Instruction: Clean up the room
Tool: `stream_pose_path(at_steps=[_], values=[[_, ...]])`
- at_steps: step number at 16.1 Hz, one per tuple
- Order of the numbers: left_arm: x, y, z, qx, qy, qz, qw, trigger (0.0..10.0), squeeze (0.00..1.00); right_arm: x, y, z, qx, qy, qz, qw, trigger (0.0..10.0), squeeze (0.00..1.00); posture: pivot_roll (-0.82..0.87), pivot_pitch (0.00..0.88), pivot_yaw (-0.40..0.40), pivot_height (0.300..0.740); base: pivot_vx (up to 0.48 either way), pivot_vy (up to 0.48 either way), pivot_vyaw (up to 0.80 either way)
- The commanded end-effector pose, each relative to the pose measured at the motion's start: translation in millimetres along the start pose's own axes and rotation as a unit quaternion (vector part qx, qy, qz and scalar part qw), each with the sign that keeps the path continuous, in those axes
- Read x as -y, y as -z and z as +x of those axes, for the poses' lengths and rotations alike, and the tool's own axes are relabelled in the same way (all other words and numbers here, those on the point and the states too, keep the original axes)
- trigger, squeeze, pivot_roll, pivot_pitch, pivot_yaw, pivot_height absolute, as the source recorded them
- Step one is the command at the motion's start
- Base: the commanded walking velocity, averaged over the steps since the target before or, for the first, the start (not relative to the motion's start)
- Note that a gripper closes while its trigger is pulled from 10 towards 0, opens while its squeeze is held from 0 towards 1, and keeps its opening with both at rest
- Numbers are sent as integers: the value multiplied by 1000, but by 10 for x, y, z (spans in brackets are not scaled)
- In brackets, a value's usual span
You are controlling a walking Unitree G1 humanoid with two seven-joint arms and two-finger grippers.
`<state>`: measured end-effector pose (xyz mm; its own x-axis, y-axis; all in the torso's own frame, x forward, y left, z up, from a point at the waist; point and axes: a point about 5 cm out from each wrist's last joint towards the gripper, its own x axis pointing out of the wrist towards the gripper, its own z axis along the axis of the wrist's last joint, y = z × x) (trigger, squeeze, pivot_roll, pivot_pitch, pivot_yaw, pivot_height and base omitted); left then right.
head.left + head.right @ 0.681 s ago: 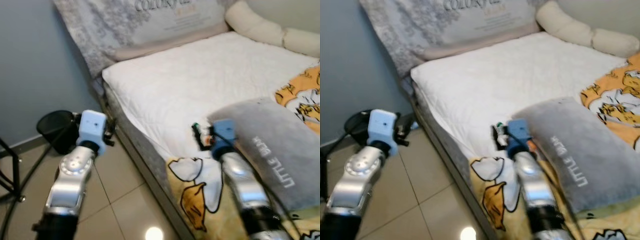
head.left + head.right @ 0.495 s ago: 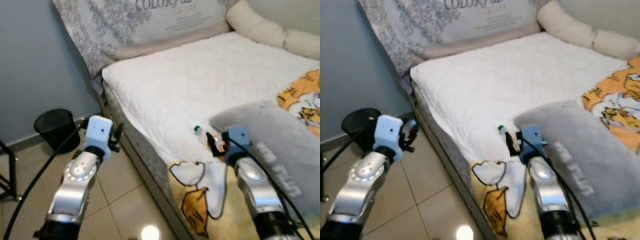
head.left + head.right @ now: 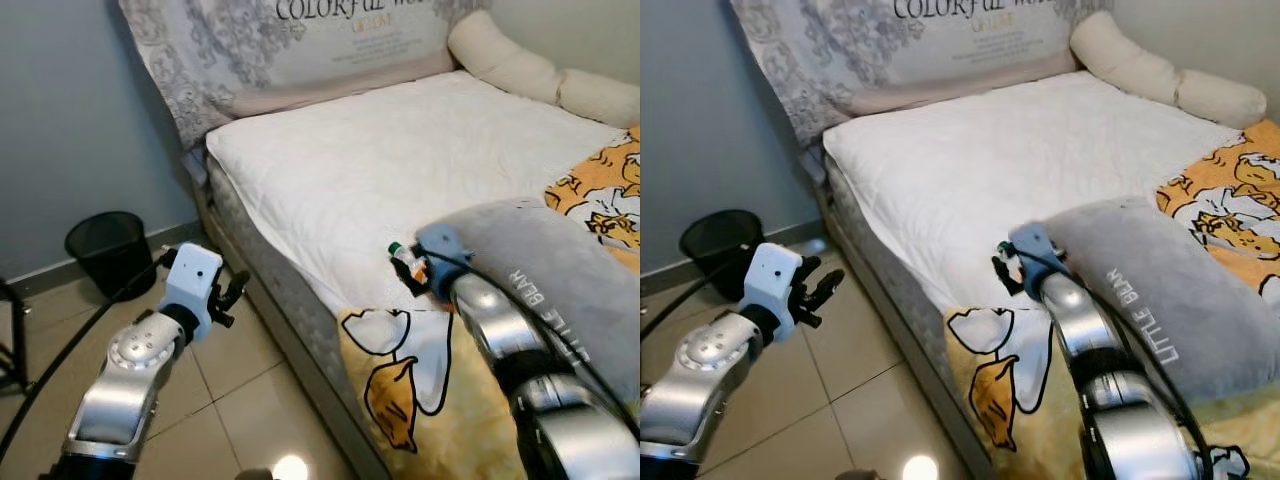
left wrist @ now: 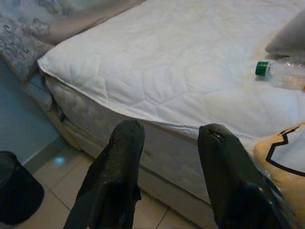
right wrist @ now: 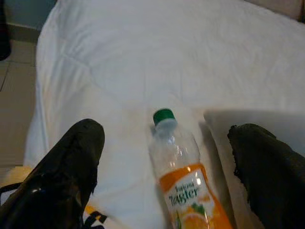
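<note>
Right gripper has advanced over the quilted white mattress toward the clear plastic bottle, fingers spread wide either side, gripping nothing. Bottle lies flat beside the grey pillow; green cap, orange label, lower end cut off. Left gripper hovers open above the tiled floor, empty.
</note>
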<state>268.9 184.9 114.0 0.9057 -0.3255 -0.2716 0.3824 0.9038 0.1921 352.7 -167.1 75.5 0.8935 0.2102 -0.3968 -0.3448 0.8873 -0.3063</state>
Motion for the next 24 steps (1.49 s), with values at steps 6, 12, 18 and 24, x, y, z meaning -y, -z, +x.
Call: stream_pose_path(at_steps=[6, 12, 18, 24], values=[[16, -183, -207, -13, 92, 76, 993, 10000, 0, 296, -33, 39, -55, 51, -35, 997, 10000, 0, 317, 0, 29, 740, 0, 0, 0], [-48, -384, -483, -44, 153, 79, 984, 10000, 0, 416, 12, 4, -68, 78, -39, 994, 10000, 0, 384, 131, 66, 740, 0, 0, 0], [-90, -551, -691, -65, 179, 103, 976, 10000, 0, 468, -23, 4, -79, 97, -71, 990, 10000, 0, 384, 269, 85, 740, 0, 0, 0], [23, -523, -867, -91, 225, 98, 965, 10000, 0, 553, -69, -8, -99, 93, -80, 988, 0, 0, 384, 286, 63, 740, 0, 0, 0]])
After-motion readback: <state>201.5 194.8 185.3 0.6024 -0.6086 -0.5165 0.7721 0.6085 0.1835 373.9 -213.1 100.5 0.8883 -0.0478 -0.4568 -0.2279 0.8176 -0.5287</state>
